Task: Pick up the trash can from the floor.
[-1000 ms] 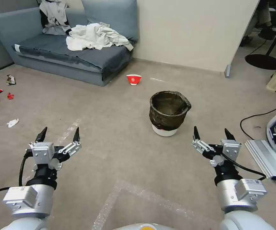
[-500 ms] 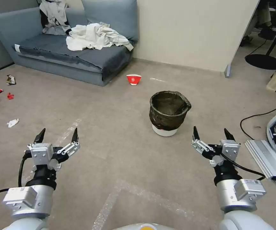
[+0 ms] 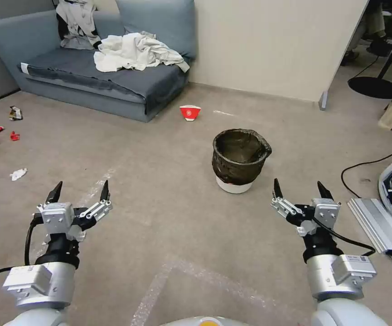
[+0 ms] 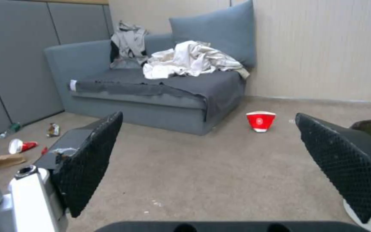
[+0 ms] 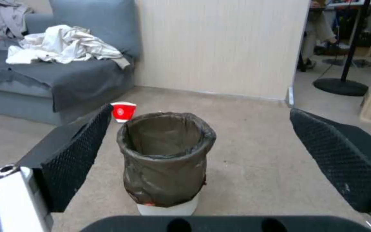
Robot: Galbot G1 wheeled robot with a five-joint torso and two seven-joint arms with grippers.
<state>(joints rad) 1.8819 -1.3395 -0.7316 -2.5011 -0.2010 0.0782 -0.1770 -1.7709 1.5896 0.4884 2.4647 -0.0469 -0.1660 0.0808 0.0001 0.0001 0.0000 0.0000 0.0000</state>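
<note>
the left gripper and right gripper are hovering well above the floor, jaws spread apart and holding nothing. the trash can is standing upright just beyond the right gripper, a red cup farther back near the sofa.

Left end effector has drifted slightly down and leftward.

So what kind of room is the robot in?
Probably a lounge corner of an office. There's a grey sofa with clothes heaped on it, beige carpet with scraps of litter, and a lined trash can standing on the floor.
</note>
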